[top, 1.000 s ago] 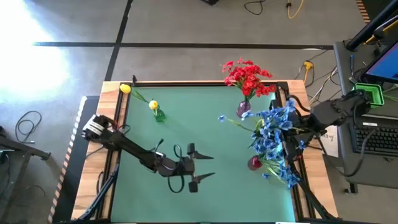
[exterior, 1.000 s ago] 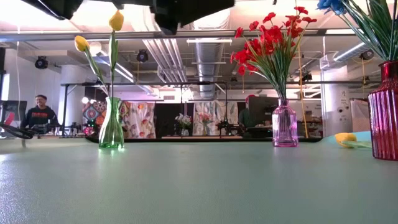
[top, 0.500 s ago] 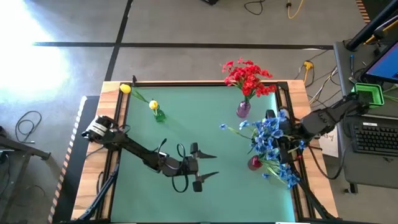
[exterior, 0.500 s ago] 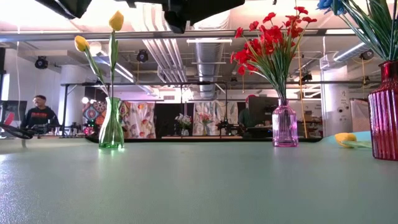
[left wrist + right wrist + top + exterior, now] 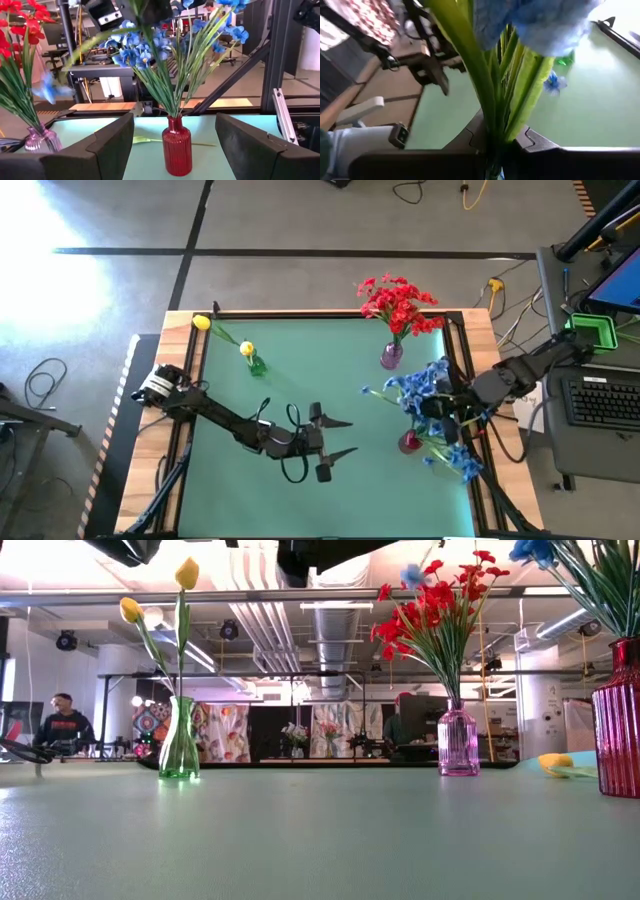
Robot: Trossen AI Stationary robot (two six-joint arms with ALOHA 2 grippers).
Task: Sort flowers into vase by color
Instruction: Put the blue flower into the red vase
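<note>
A bunch of blue flowers (image 5: 418, 388) is squeezed tight by the right gripper (image 5: 447, 408) at 3 o'clock, above the red vase (image 5: 409, 442). Stems could be bumped and the vase tipped. The left gripper (image 5: 335, 450) is held apart, empty, mid-table.

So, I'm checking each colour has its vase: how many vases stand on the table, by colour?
Green vase: 1
Pink vase: 1
Red vase: 1
Total: 3
</note>
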